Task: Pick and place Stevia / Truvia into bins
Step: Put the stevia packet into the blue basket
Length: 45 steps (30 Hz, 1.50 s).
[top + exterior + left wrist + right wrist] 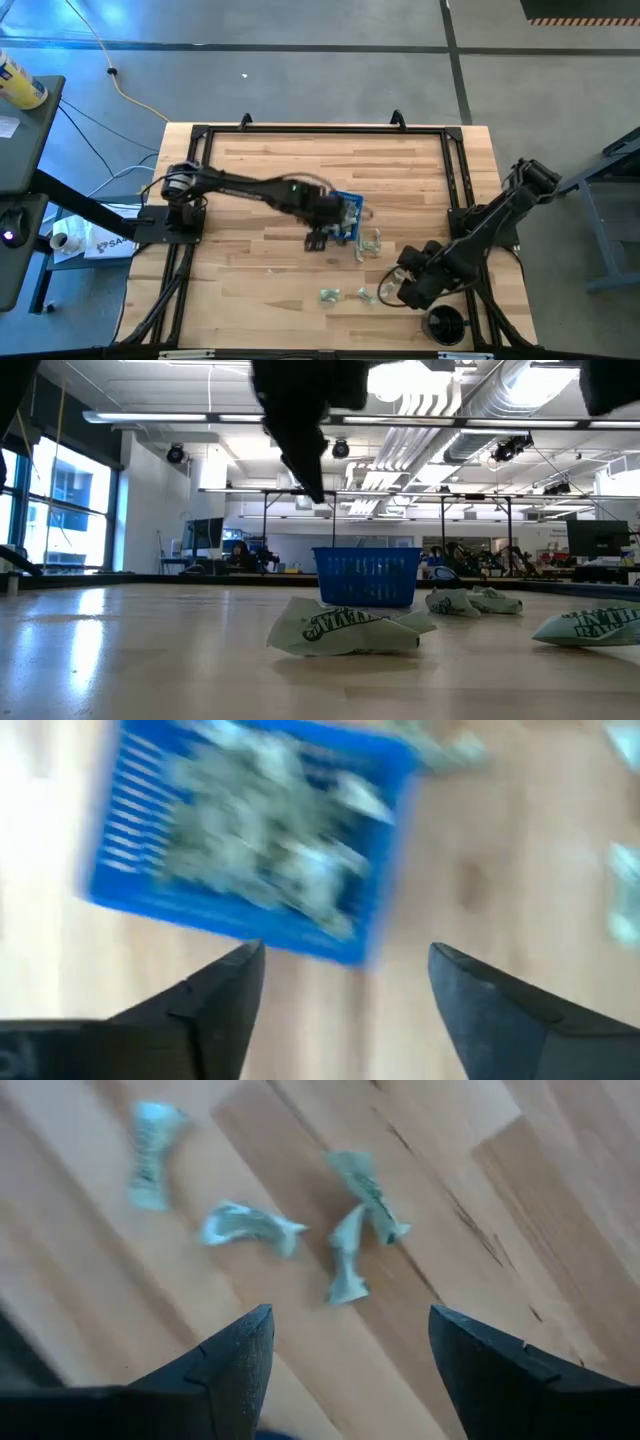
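The left hand (343, 222) hangs just above the wooden desk (261, 161), its two dark fingers (225, 990) spread wide and holding nothing. Directly ahead of those fingers sits the blue bin (250, 840), already heaped with pale green and white Stevia sachets (260, 830). From overhead, the bin (350, 212) is largely covered by the left arm and lies near the middle of the desk.

The right hand (392, 288) is poised over the desk's near edge, its fingers (240, 1360) likewise parted and empty. Just ahead of them four loose sachets (350, 1250) lie scattered on the bare wood, two of them touching or overlapping. Overhead, loose sachets (340, 294) rest beside the right hand, and another small cluster (368, 243) lies between that hand and the bin. A round black cup (445, 325) stands close by the near side of the right hand, near the desk's corner.

At desk level, a crumpled sachet (345, 632) lies in front of the bin (367, 575), with more sachets (475, 601) off to its side.
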### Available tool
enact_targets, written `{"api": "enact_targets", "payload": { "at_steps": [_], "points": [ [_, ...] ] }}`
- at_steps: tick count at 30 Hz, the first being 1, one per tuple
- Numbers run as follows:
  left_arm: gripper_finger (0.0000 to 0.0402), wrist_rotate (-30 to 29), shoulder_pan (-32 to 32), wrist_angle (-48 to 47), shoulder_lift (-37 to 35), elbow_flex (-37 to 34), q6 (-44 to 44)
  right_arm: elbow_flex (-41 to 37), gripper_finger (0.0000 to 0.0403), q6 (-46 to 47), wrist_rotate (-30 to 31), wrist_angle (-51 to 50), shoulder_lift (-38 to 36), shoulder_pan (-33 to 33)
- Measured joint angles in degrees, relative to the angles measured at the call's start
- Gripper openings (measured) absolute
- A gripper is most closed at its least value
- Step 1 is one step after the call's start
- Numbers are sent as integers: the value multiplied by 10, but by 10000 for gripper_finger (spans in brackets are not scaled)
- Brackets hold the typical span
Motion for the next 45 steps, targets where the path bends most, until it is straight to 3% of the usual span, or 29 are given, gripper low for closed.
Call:
{"api": "enact_targets", "payload": {
  "at_steps": [6,11,17,25,29,36,40,45],
  "points": [
    [342,-18,-56,-5,-38,-60,-50,-34,255,-12,-13,43,43,-11],
    [344,-32,-85,10,-71,-154,-130,-50,255,-18,15,79,61,-14],
    [344,-44,-97,68,-130,-267,-209,-60,255,-51,-16,113,94,-22],
    [344,-41,-95,62,-140,-291,-195,-60,246,-80,-6,111,102,-29],
    [344,-32,-95,63,-140,-291,-196,-60,189,-92,-6,109,102,-37],
    [344,-32,-95,59,-140,-290,-194,-60,16,-106,-45,123,99,-59],
    [344,-29,-95,50,-140,-290,-196,-41,19,-116,-54,148,71,-78],
    [344,-29,-95,53,-140,-290,-196,15,6,-181,44,150,12,-143]
  ]
}}
